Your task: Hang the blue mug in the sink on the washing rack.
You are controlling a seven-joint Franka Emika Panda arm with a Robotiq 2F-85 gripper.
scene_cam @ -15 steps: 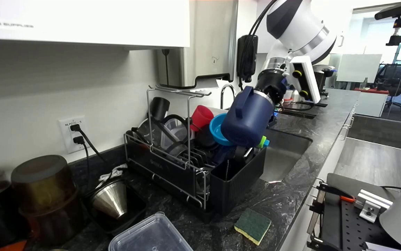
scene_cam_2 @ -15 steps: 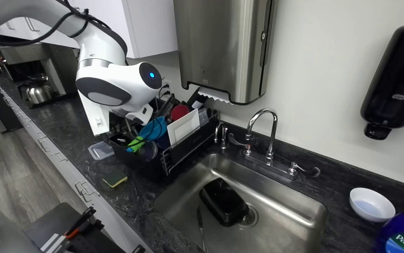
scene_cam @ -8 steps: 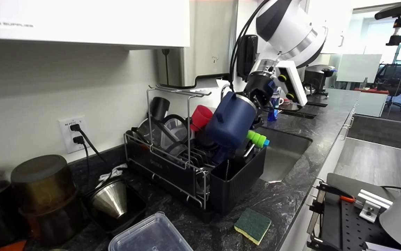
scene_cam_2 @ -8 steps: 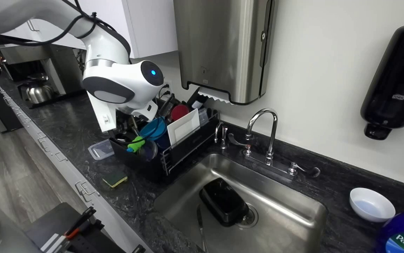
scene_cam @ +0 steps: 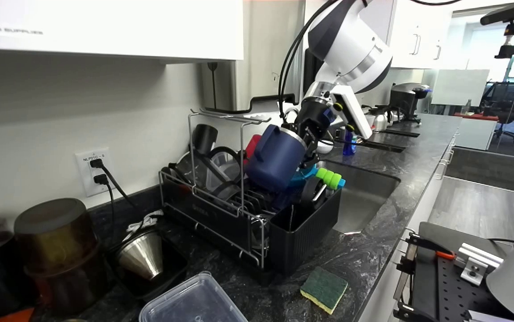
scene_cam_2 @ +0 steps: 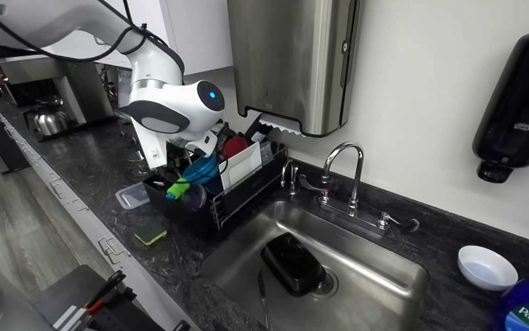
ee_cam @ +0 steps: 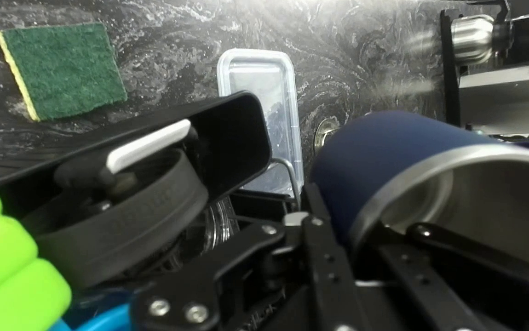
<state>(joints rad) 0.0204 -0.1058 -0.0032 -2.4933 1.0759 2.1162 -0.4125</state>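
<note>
The blue mug (scene_cam: 277, 158) with a steel rim is held tilted over the washing rack (scene_cam: 210, 219), its mouth toward the gripper and its handle on the upper left. My gripper (scene_cam: 308, 145) is shut on the mug's wall at the rim. In the wrist view, the gripper (ee_cam: 345, 225) has a finger outside and a finger inside the mug (ee_cam: 375, 151). The rack's raised wire frame (scene_cam: 232, 117) with prongs stands just left of the mug in that exterior view. In an exterior view the rack (scene_cam_2: 257, 181) shows, but the arm hides the mug.
The rack holds a red cup (scene_cam_2: 235, 147), a blue bowl (scene_cam_2: 200, 169), a white board (scene_cam_2: 240, 166) and a green bottle (scene_cam: 328, 178). A sponge (scene_cam: 324, 290) and a plastic lid (scene_cam: 194, 302) lie on the counter. The sink (scene_cam_2: 361, 294) holds a black container (scene_cam_2: 292, 264).
The arm has carried the mug left and slightly down in an exterior view, closer to the rack's wire frame. The grip on the mug looks unchanged.
</note>
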